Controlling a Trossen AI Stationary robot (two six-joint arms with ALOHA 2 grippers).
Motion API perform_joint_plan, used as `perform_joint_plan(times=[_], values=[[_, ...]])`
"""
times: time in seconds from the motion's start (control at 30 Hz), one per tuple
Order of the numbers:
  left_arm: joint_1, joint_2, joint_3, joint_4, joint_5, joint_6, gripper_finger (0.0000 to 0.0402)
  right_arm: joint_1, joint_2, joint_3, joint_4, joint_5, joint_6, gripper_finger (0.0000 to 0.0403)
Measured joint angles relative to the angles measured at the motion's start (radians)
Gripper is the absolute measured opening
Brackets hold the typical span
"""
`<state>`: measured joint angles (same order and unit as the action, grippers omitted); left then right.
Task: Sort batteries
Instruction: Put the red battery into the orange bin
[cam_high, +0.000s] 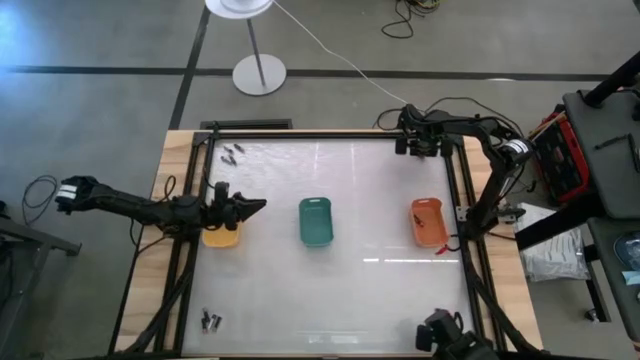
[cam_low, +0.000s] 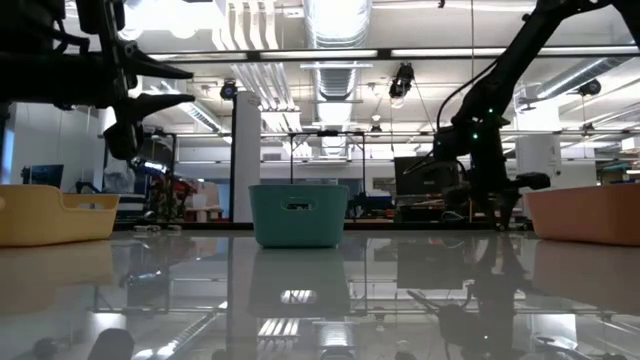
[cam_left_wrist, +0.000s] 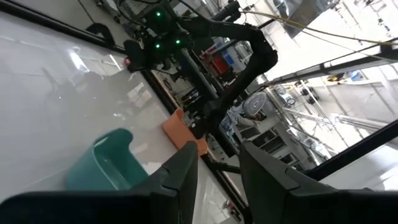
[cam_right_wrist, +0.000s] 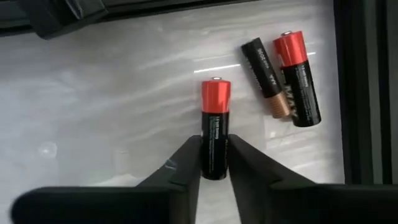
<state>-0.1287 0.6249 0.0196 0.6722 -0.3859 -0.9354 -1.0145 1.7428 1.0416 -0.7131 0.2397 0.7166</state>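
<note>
Your right gripper (cam_right_wrist: 214, 163) at the table's far right corner, fingers clamped on one red-capped black battery (cam_right_wrist: 215, 127), two more batteries (cam_right_wrist: 283, 78) just beside, your left gripper (cam_left_wrist: 219, 163) slightly parted, empty, over the yellow oblong tray (cam_high: 220, 237), three trays in all.

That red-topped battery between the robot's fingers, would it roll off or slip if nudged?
Probably. The battery is a smooth round cylinder lying on a glossy table, so a sideways push would likely roll it. The right gripper pinches only its black end, so it might pivot or slip. It looks rigid.
</note>
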Motion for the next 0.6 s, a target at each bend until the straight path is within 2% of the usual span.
perform_joint_plan(times=[0.13, 0.37, 0.6], values=[[0.000, 0.007, 0.000, 0.039, -0.007, -0.019, 0.0100, 0.016, 0.006, -0.004, 0.006, 0.005, 0.013, 0.0040], [0.000, 0.021, 0.000, 0.115, -0.059, -0.018, 0.0100, 0.072, -0.027, -0.007, 0.026, 0.007, -0.049, 0.0045], [0.000, 0.043, 0.000, 0.122, -0.103, -0.017, 0.0100, 0.274, -0.225, -0.001, -0.012, 0.037, -0.076, 0.0038]])
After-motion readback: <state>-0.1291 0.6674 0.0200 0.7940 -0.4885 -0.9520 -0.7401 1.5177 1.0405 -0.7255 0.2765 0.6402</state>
